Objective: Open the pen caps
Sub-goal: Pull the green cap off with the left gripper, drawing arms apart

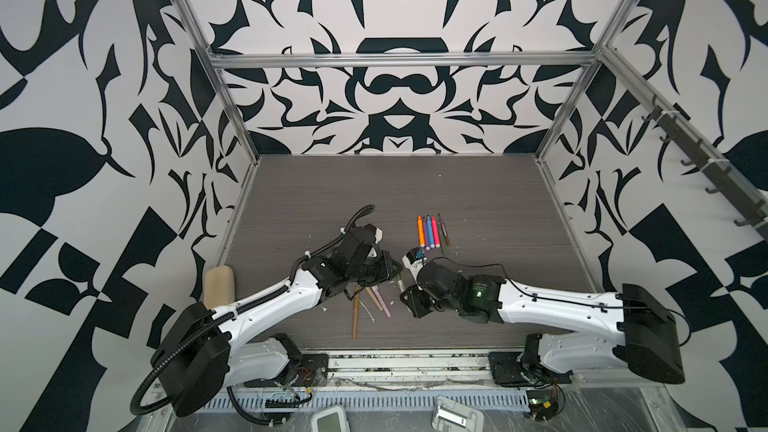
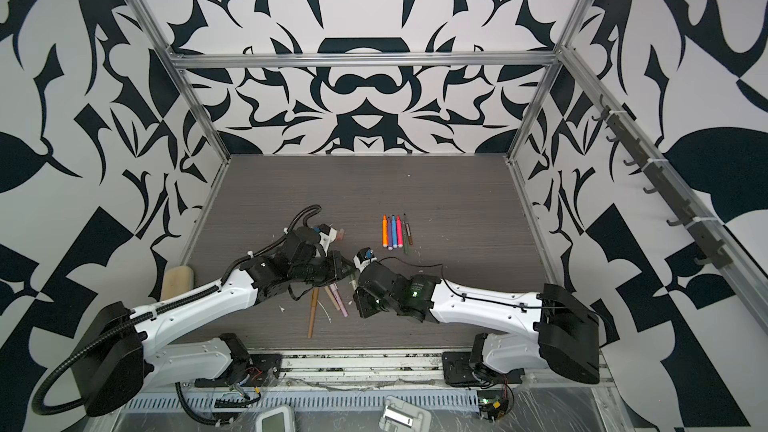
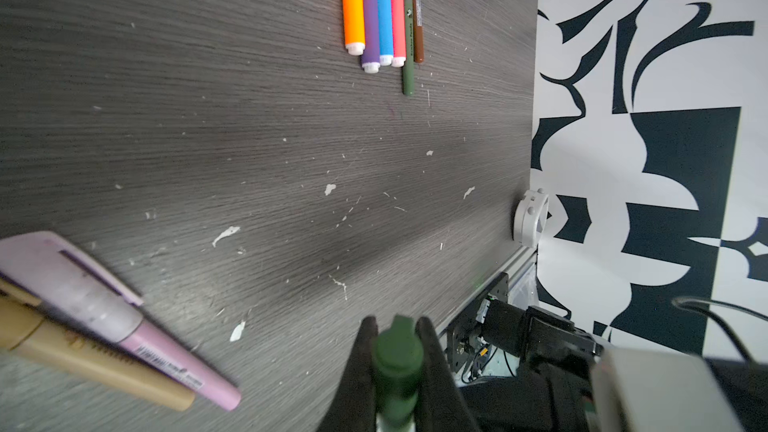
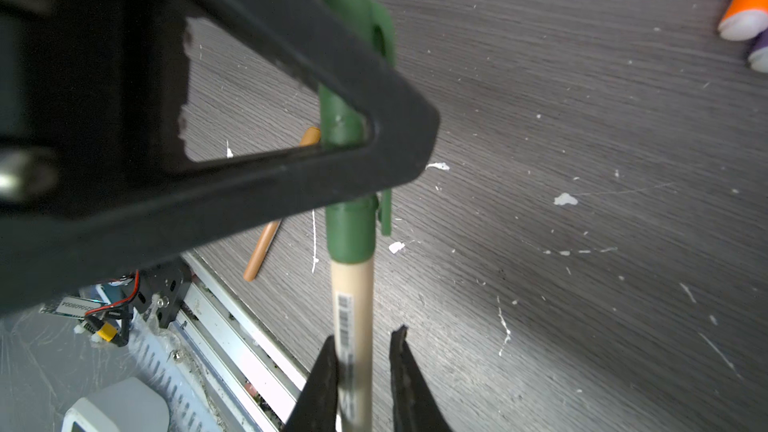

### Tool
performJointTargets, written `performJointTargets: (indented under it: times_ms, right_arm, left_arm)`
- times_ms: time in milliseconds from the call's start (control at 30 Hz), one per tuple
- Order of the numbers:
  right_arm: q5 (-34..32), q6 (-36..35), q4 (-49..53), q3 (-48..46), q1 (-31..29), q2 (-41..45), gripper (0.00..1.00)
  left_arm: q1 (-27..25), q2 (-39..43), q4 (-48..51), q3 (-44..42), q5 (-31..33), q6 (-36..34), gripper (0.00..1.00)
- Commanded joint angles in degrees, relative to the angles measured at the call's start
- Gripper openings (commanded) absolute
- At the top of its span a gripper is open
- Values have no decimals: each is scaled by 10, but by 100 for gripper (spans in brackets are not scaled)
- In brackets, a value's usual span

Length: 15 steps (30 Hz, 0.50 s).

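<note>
Roughly, top views, hidden: in both top views the left claw (image 1: pixel 392 270) and right claw (image 1: pixel 405 290) meet at front-centre of the table. The wrists cover the fingertips and the held pen is a pale sliver, so the grip is unreadable here.
Top views, surface: dark grey wood-grain table (image 1: pixel 457 201) with white flecks, black-and-white patterned walls, aluminium frame bars.
Top views, things: row of pens (image 1: pixel 430 232) at 1 o'clock of the claws, lying side by side. Loose pens (image 1: pixel 370 305) at 6 o'clock of the left claw, fanned, tops hidden under the arm. Beige block (image 1: pixel 219 284) at the table's 9 o'clock edge.
Left wrist, grip: left claw pinched tight on the green cap (image 3: pixel 397 359), matte and round, partly cropped by the frame.
Left wrist, rest: lilac pen (image 3: pixel 137 326) and tan pen (image 3: pixel 95 355) touching, blurred, cut off. In the row: fat orange, purple, blue and pink with white ends, plus thin olive and brown; far ends cropped.
Right wrist, grip: right claw slightly apart around the cream barrel (image 4: pixel 353 305). One finger touches it, a gap to the other; not clamped.
Right wrist, cap: green cap sits on the barrel's end, clip on its side, middle hidden behind the left claw's black finger (image 4: pixel 291 184).
Right wrist, rest: brownish pen (image 4: pixel 266 243) half hidden behind that finger.
</note>
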<state>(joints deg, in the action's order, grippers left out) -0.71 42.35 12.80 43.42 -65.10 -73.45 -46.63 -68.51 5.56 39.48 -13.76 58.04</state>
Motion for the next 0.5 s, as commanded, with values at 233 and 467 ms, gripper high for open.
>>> performJointTargets:
  times_ms: [233,467]
  right_arm:
    - [-17,26,-1,-18,3,9,0]
    - [-9,103,-87,-111,-48,2,0]
  left_arm:
    - [8,32,36,7,25,-31,0]
    - [312,-41,228,187,-87,-246,0]
